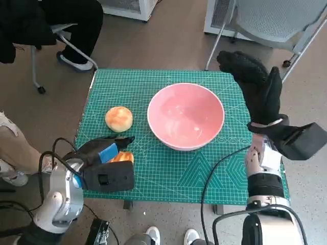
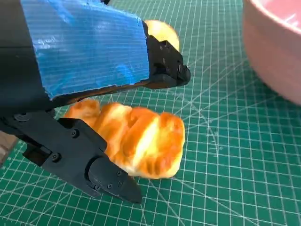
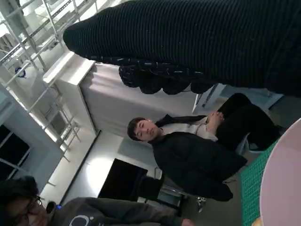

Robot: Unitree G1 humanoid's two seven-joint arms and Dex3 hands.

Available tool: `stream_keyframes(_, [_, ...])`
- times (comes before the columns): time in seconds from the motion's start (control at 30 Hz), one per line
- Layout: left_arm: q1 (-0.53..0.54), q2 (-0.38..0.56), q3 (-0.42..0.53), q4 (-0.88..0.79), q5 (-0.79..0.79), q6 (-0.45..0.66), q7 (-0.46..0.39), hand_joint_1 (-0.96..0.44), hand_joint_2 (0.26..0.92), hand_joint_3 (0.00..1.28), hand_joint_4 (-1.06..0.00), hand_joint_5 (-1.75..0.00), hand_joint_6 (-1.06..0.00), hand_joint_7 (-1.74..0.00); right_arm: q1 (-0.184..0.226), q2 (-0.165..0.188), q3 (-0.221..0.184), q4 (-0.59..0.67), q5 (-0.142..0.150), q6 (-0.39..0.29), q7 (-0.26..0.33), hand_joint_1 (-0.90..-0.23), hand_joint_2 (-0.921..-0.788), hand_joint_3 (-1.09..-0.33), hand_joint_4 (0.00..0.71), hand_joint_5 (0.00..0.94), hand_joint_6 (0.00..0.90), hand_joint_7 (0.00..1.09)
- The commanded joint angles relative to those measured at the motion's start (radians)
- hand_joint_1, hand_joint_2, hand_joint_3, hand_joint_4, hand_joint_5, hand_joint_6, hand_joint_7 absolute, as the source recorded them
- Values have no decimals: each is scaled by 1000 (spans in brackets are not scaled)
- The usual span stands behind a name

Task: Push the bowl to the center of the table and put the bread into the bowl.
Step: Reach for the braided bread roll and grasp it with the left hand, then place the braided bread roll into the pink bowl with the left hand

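While bread (image 2: 136, 141) hides overhead, left hand (image 2: 89, 94) reaches for it.

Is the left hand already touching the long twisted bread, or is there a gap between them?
There is still a gap. In the left wrist view the left hand is open over the twisted bread: a finger is toward one side, the taped part toward the other.

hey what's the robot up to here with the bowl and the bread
The left robot hand is open over a bread roll near the front left edge of the green mat; its fingers sit on either side of the roll, which looks to be resting on the mat. The pink bowl sits roughly mid-table, with nothing in it. A second, round bun lies on the mat left of the bowl. The gloved right robot hand is raised beside the bowl, holding nothing.
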State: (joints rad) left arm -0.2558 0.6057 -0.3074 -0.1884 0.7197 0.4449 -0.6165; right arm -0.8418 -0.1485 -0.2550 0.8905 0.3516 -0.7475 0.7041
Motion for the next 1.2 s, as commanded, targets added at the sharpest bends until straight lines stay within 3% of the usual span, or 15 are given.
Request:
stream_keyframes(0.03, [-17,-15,-19,26,21,9,8,-113,639,4,-276,-10,-359,-12,23,-3,0,6,6,18,12,-682,-921,-782,158,0,32,493])
stream_keyframes(0.43, [-21,-41,-37,93,41,13,40,-30,662,21,-374,-25,-450,-35,24,-4,3,-2,5,24,12,-684,-921,-781,158,0,24,507])
stream_keyframes(0.57, [-26,-46,-40,121,40,11,58,43,673,56,-644,-82,-534,-37,23,-3,4,-4,5,25,12,-684,-921,-781,158,0,22,511])
stream_keyframes(0.6, [-27,-47,-41,126,39,11,61,72,667,84,-664,-313,-578,-31,23,-3,4,-4,5,25,13,-684,-921,-781,159,0,22,512])
stream_keyframes(0.63, [-27,-48,-42,135,39,7,70,82,654,115,-651,-432,-595,-27,23,-3,4,-6,5,26,13,-684,-921,-781,159,0,21,513])
stream_keyframes(0.67, [-27,-49,-43,142,39,5,77,196,688,177,-706,-684,-657,-40,23,-3,4,-7,6,27,13,-684,-921,-781,159,0,21,514])
stream_keyframes(0.73, [-26,-50,-43,158,35,-5,94,296,705,253,-752,-907,-727,-65,24,-3,4,-9,6,28,14,-684,-921,-781,159,0,20,516])
stream_keyframes(0.8, [-25,-51,-43,175,30,-18,110,352,668,381,-772,-1047,-795,-130,25,-3,4,-10,7,30,15,-684,-921,-781,159,0,19,517])
stream_keyframes(0.83, [-25,-50,-43,186,26,-29,119,376,635,466,-776,-1113,-794,-255,25,-3,4,-11,7,30,15,-684,-921,-781,158,0,19,518])
stream_keyframes(0.87, [-24,-49,-43,193,23,-38,126,244,638,479,-778,-1175,-768,-511,25,-3,4,-12,8,31,15,-684,-921,-781,158,0,18,519])
stream_keyframes(0.97, [-23,-44,-42,210,15,-63,142,84,615,546,-774,-1264,-731,-847,23,-4,2,-13,10,34,18,-684,-921,-782,158,0,16,522])
stream_keyframes(1.07, [-23,-38,-40,226,11,-91,159,30,575,631,-759,-1312,-711,-1005,21,-4,1,-11,11,34,21,-684,-921,-783,157,0,14,524])
stream_keyframes(1.2, [-23,-34,-34,241,5,-118,175,10,553,674,-751,-1320,-705,-1082,20,-2,0,-13,12,34,21,-684,-921,-783,157,0,12,528])
